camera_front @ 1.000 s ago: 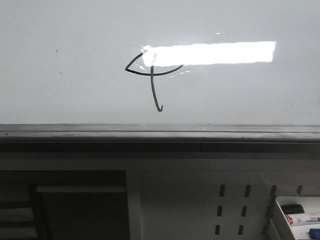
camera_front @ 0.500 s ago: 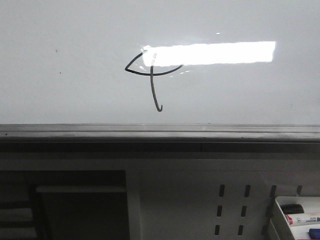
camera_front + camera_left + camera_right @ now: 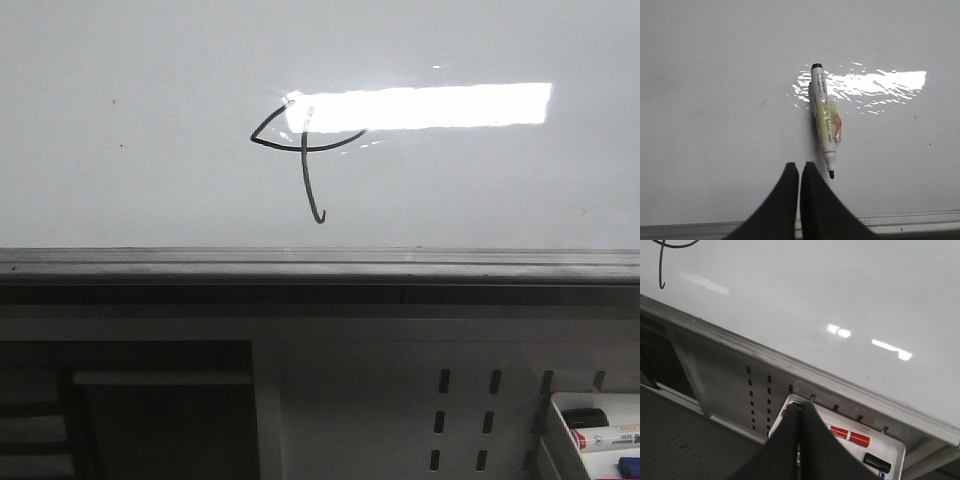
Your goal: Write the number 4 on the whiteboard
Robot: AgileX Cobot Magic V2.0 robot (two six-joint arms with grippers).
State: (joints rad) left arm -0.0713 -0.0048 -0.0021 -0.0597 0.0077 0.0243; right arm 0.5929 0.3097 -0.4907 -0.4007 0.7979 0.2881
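The number 4 (image 3: pixel 304 150) is drawn in thin black line on the whiteboard (image 3: pixel 480 190), at the left end of a bright light reflection. Its hooked stem also shows in the right wrist view (image 3: pixel 661 270). In the left wrist view an uncapped black marker (image 3: pixel 825 117) lies on the whiteboard (image 3: pixel 715 100), its tip pointing toward my left gripper (image 3: pixel 799 165). That gripper is shut and empty, just beside the tip and not touching it. My right gripper (image 3: pixel 801 405) is shut, hanging over a white tray (image 3: pixel 890 445) below the board's edge.
A grey metal rail (image 3: pixel 300 262) runs along the board's near edge. Below it is a grey perforated panel (image 3: pixel 465 420). The white tray (image 3: pixel 560 440) at the lower right holds a red-labelled marker (image 3: pixel 850 436) and a black cap (image 3: pixel 877 462).
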